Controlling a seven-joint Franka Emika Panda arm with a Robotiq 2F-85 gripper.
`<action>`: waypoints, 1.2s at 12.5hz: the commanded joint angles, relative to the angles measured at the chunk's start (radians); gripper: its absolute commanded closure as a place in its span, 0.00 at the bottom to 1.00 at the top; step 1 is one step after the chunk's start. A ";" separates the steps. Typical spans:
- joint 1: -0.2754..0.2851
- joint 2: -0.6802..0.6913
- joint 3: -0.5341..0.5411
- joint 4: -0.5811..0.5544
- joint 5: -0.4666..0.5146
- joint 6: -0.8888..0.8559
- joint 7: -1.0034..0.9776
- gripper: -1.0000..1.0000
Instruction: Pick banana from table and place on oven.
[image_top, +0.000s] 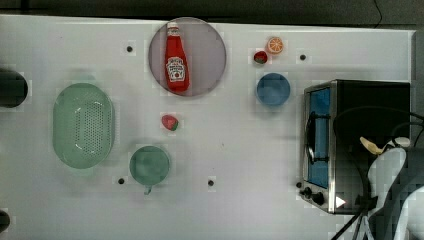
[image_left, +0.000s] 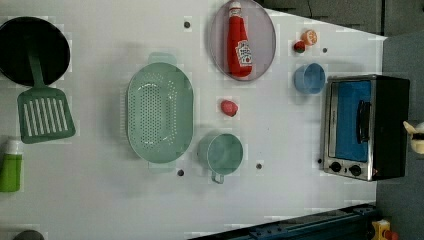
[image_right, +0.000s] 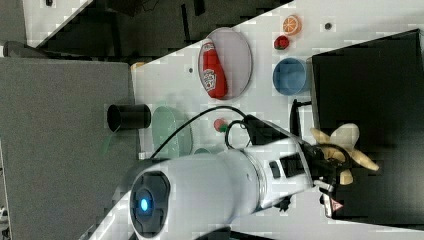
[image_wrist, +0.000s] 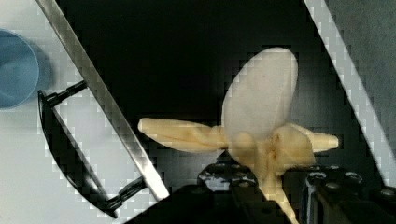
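Over the oven's (image_right: 370, 100) black top, at the right view's lower right, the gripper (image_wrist: 268, 186) clutches the peeled banana (image_wrist: 261, 116). Good practice now, by judgement: sink until the peel flaps meet the roof, then release well inside the edges.

The gripper (image_wrist: 275, 196) is cut off by the edge of the wrist view, so its fingertips are hard to make out. The banana's (image_wrist: 261, 126) lower end goes down between the dark gripper parts and is hidden there. In the top view, the white arm (image_top: 395, 185) covers part of the oven (image_top: 370, 100). In the left view, the banana is cut off at the left view's right edge. A green bottle (image_left: 10, 167) is cut off at the left view's left edge.
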 joint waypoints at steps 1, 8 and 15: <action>0.020 0.016 -0.004 0.039 0.017 0.019 -0.080 0.51; 0.039 -0.021 0.017 0.098 0.015 -0.011 -0.079 0.00; 0.108 -0.237 0.237 0.203 -0.018 -0.462 0.478 0.00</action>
